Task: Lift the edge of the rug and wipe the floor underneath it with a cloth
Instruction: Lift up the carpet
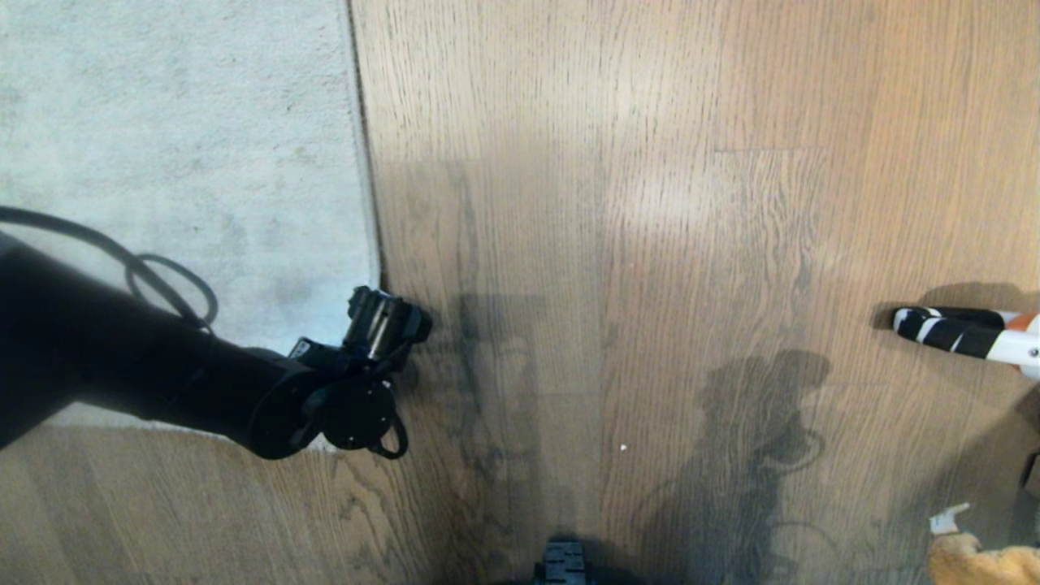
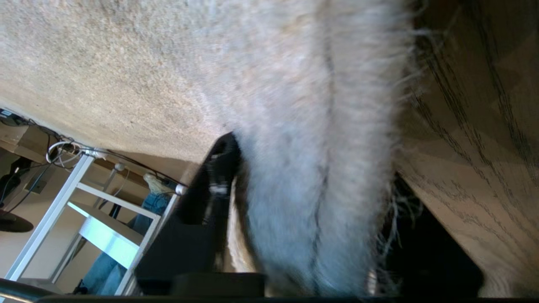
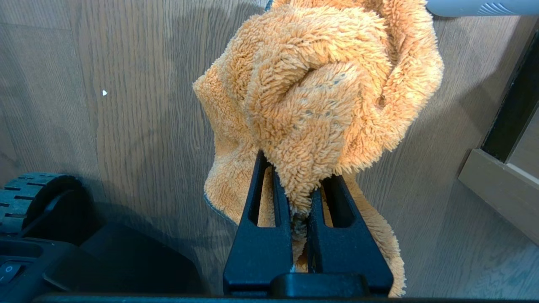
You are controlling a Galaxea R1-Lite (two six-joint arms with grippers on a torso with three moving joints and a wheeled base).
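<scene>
The rug edge is seemingly pinched between the left gripper fingers — the cloth, clamped in the right gripper, lies well to the right.

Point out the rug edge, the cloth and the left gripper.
rug edge [image 1: 367,203]: head view, on the straight border beside the floor.
cloth [image 3: 320,84]: right wrist view, on the bunched orange pile above the fingers.
left gripper [image 1: 388,323]: head view, at the rug's corner, on its dark fingers.

Home room — rug, oak floor
</scene>
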